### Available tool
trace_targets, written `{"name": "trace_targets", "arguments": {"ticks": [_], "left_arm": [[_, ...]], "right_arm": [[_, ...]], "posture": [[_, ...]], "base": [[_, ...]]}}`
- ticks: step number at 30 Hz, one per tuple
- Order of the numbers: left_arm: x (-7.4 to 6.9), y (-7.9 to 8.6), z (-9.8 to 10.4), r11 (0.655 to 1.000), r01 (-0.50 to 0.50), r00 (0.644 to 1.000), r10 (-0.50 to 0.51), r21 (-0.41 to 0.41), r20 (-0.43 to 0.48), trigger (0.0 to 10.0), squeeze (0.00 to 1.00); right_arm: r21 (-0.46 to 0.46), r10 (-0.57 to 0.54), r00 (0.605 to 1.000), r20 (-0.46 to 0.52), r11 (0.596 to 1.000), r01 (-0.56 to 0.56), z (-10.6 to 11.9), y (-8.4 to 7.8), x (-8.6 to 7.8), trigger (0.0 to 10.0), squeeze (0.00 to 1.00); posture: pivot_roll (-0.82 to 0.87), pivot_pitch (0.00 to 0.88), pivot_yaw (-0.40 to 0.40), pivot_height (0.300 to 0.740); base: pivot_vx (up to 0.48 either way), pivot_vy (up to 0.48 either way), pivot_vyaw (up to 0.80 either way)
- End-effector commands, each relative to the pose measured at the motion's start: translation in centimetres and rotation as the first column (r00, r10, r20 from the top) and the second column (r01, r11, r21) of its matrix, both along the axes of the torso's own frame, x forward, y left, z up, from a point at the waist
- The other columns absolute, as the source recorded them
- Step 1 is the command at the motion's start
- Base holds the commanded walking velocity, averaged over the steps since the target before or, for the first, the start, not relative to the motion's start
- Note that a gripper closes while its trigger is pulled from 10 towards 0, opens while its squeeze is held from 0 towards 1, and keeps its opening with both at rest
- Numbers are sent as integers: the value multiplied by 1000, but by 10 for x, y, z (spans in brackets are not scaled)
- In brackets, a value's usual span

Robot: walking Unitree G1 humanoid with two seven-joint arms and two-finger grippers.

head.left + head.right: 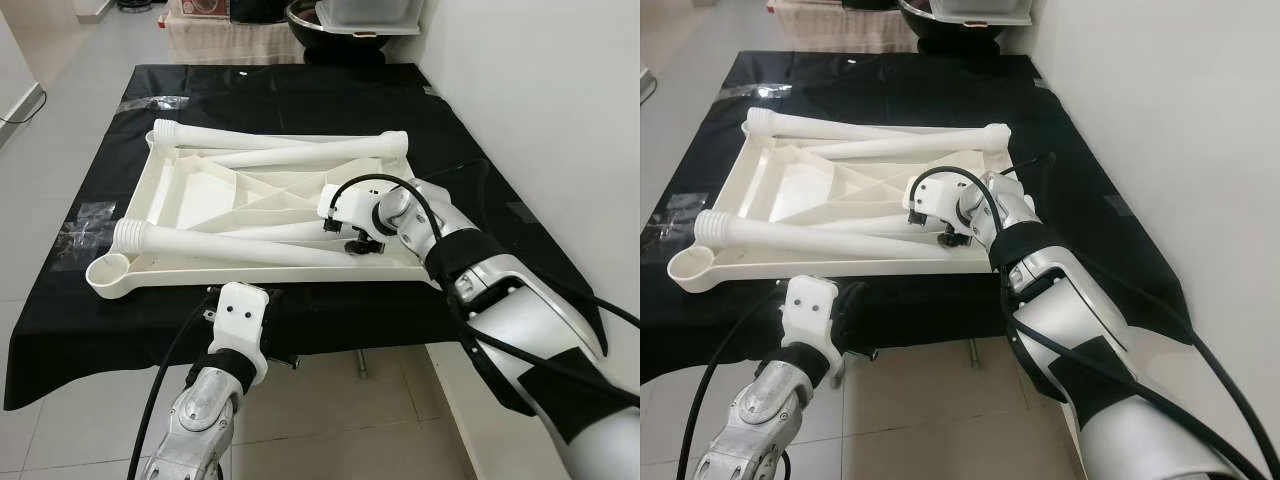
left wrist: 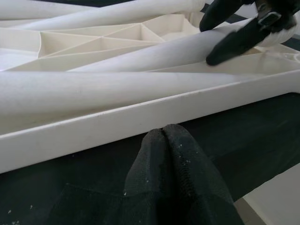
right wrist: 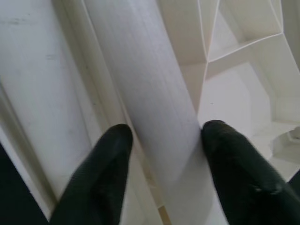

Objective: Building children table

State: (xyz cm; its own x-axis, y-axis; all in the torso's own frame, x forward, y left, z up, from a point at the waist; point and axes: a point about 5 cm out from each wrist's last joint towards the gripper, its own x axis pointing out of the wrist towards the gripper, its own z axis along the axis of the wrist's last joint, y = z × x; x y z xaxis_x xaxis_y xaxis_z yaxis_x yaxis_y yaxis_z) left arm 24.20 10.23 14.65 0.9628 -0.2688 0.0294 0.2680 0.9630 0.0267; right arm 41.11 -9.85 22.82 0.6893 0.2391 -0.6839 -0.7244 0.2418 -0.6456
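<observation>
While the left gripper [image 2: 165, 136] waits pinched shut at the black cloth's [image 1: 300, 100] near edge, the right gripper [image 3: 166, 140] straddles a white table leg [image 3: 140, 84] lying in the upturned tabletop [image 1: 170, 180], fingers apart, so closing and lifting it seems next.

White upturned tabletop [image 1: 190, 195] on black cloth, four loose legs [image 1: 230, 243] inside.

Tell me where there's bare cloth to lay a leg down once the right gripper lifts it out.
Bare black cloth lies beyond the upturned tabletop, toward the far edge, and in a strip between the tabletop and the wall. The tabletop itself is crowded with loose legs. The right gripper straddles one leg; the left gripper is at the near edge.
</observation>
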Motion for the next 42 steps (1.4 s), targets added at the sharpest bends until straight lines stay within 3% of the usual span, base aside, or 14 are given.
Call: {"name": "trace_targets", "arguments": {"ticks": [1, 15, 16, 20, 21, 22, 28, 35, 37, 38, 39, 40, 41, 42], "left_arm": [[-3, -3, -3, 1000, 2, 1000, -2, -13, -24, 10000, 0], [-4, -4, -4, 1000, -1, 999, 0, -25, -34, 10000, 0], [-4, -4, -5, 1000, -1, 999, 1, -24, -36, 10000, 0], [-4, -4, -5, 1000, -1, 999, 0, -23, -38, 10000, 0], [-4, -4, -5, 1000, 0, 999, -1, -22, -37, 10000, 0], [-4, -4, -5, 1000, 0, 999, -1, -21, -36, 10000, 0], [-4, -4, -3, 1000, -4, 1000, 3, -17, -29, 10000, 0], [-2, -3, -1, 1000, -5, 1000, 5, -8, -14, 10000, 0], [0, -1, 1, 1000, -12, 1000, 12, -5, -3, 10000, 0], [1, 0, 2, 1000, -16, 1000, 16, -1, 7, 10000, 0], [1, 0, 2, 1000, -16, 1000, 16, -1, 7, 10000, 0], [2, 1, 3, 1000, -19, 1000, 19, 2, 14, 10000, 0], [2, 1, 3, 1000, -19, 1000, 19, 2, 14, 10000, 0], [5, 3, 6, 999, -33, 999, 33, 19, 28, 10000, 0]], "right_arm": [[-33, -2, 999, -32, 999, 1, -7, -1, -1, 0, 0], [-90, 30, 1000, 6, 996, -29, -4, -5, 1, 275, 0], [-83, 41, 999, 36, 996, -38, 1, -5, 2, 10000, 0], [-78, 69, 996, 55, 995, -65, 4, -3, 2, 10000, 0], [-32, 74, 995, 64, 997, -72, 8, 0, 3, 10000, 533], [11, 88, 993, 76, 996, -89, 12, 4, 3, 10000, 1000], [229, 127, 984, 126, 961, -153, 36, 17, 3, 10000, 1000], [258, 162, 972, 173, 945, -203, 49, 11, 3, 10000, 1000], [324, 136, 966, 221, 924, -204, 55, 10, 4, 10000, 1000], [449, 97, 960, 262, 868, -210, 62, 12, 4, 10000, 286], [449, 97, 960, 262, 868, -210, 62, 12, 4, 10000, 286], [535, 64, 956, 286, 817, -215, 67, 13, 4, 10000, 0], [535, 64, 956, 286, 817, -215, 67, 13, 4, 10000, 0], [641, 4, 939, 343, 730, -237, 75, 11, 4, 10000, 0]], "posture": [[-30, 144, -118, 740], [-33, 131, -121, 740], [-33, 127, -120, 740], [-33, 126, -119, 740], [-30, 125, -121, 740], [-29, 125, -121, 740], [-22, 129, -122, 740], [-22, 128, -116, 740], [-21, 120, -113, 740], [-18, 112, -114, 740], [-18, 112, -114, 740], [-17, 110, -114, 740], [-17, 110, -114, 740], [-17, 106, -113, 740]], "base": [[0, 0, 0], [0, 0, 0], [0, 0, 0], [0, 0, 0], [0, 0, 0], [0, 0, 0], [0, 0, 0], [0, 0, 0], [0, 0, 0], [0, 0, 0], [0, 0, 0], [0, 0, 0], [0, 0, 0], [0, 0, 0]]}}
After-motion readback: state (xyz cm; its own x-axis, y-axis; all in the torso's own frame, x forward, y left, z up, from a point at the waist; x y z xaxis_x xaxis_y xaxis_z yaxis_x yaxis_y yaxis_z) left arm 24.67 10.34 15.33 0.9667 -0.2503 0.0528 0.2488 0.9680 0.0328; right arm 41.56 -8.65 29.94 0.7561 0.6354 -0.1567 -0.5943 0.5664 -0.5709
